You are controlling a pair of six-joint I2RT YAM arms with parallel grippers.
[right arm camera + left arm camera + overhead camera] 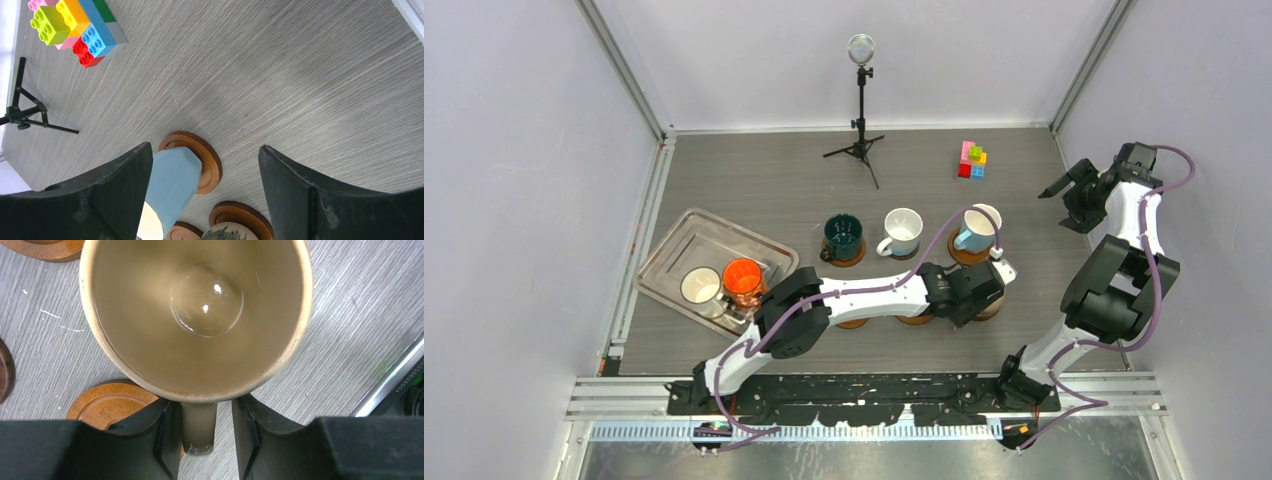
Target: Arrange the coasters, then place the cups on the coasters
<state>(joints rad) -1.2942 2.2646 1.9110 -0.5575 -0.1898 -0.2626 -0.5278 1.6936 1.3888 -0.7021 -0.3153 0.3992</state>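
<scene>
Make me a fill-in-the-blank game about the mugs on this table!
1. The orange mug sits inside the silver ____.
2. The left gripper has its jaws on either side of the beige mug's ____.
3. The light blue mug stands on a round wooden ____.
Missing words: tray; handle; coaster.
</scene>
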